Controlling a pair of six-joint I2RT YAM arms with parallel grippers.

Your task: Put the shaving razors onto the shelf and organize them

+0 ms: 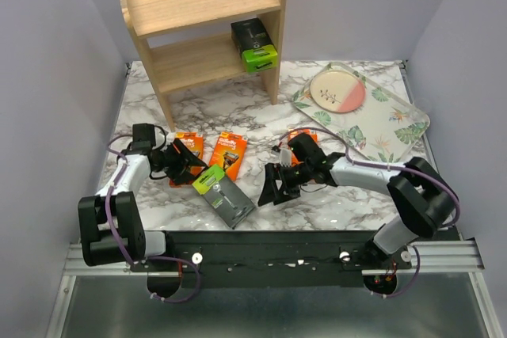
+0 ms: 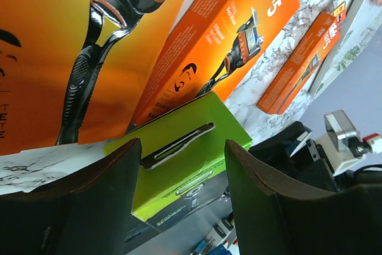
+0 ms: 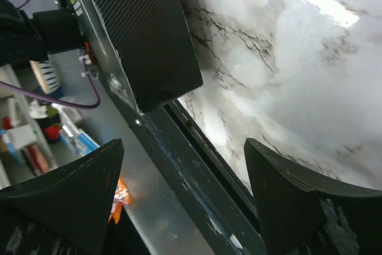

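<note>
The wooden shelf (image 1: 198, 21) stands at the back left, with one dark pack with a lime-green end (image 1: 255, 45) on its lower tier. Two orange razor packs (image 1: 186, 156) (image 1: 228, 152) lie side by side on the marble. A third orange pack (image 1: 301, 138) is partly hidden under my right arm. A dark grey pack with a green end (image 1: 224, 194) lies near the front edge. My left gripper (image 1: 186, 165) is open and low over the left orange pack; in its wrist view (image 2: 182, 207) the green end (image 2: 179, 153) lies just beyond the fingers. My right gripper (image 1: 273, 187) (image 3: 185, 201) is open and empty beside the grey pack (image 3: 143, 34).
A floral tray (image 1: 396, 124) with a pink plate (image 1: 338, 90) sits at the back right. The black front rail (image 1: 269, 243) runs along the table's near edge, a short way in front of my right gripper. Walls close in on both sides.
</note>
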